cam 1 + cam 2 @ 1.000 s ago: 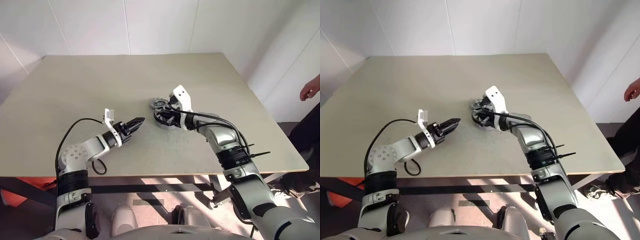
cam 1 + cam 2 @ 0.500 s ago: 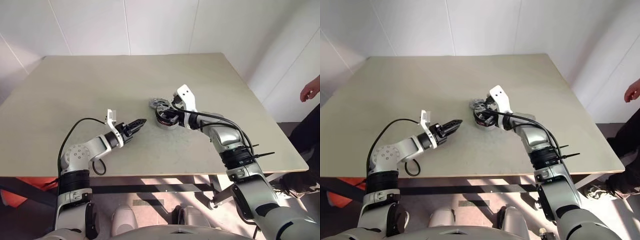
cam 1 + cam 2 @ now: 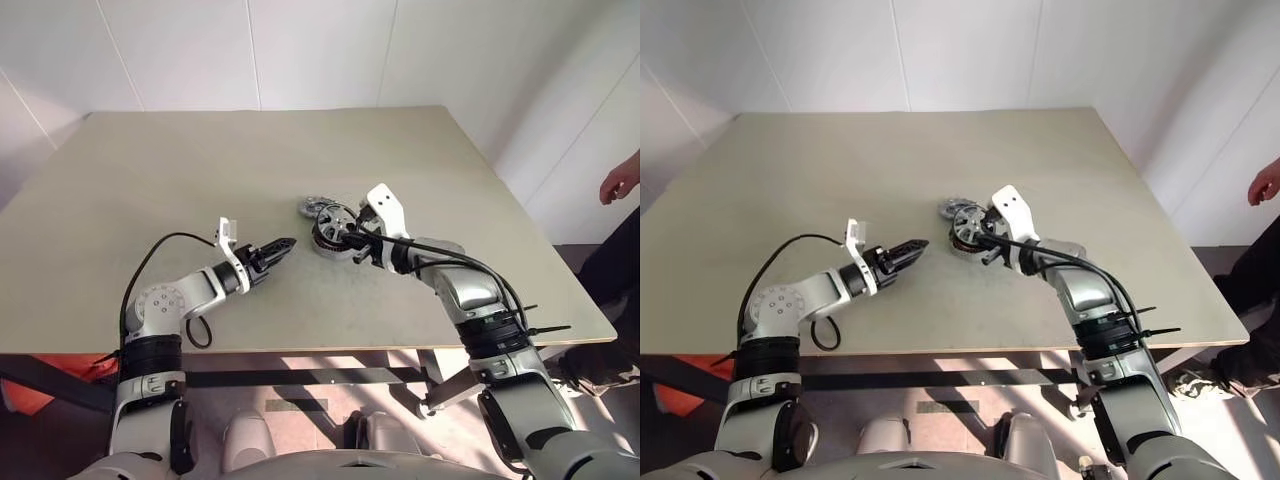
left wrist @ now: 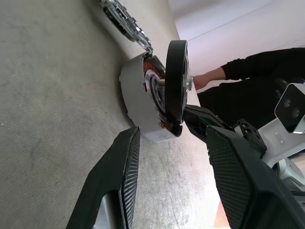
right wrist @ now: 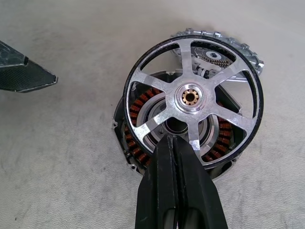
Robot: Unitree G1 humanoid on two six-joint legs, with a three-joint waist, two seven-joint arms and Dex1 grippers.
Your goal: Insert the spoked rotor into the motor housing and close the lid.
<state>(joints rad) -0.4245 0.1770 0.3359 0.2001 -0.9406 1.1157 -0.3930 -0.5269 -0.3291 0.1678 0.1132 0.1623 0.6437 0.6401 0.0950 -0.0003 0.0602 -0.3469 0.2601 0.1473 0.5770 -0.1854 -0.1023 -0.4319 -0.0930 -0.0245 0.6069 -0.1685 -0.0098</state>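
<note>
Over the motor housing (image 5: 143,138) on the table (image 3: 150,160), the right gripper (image 5: 174,143), fingers pressed together, pinches the spoked rotor (image 5: 193,100); lid (image 3: 312,207) just behind. No writing legible, perhaps too small. Left gripper (image 3: 285,244) half-spread, empty.

Rotor (image 5: 192,101) directly ahead of right gripper (image 5: 174,143), tips at its rim, above housing (image 5: 143,143); lid (image 5: 224,47) beyond housing, touching it; left gripper (image 3: 283,244) across the housing, apart; all on table (image 3: 200,170).

Lid (image 5: 217,50) partly hidden behind spoked rotor (image 5: 193,98); motor housing (image 5: 138,143) windings partly covered; person's hand (image 3: 620,180) cut off at right edge.
</note>
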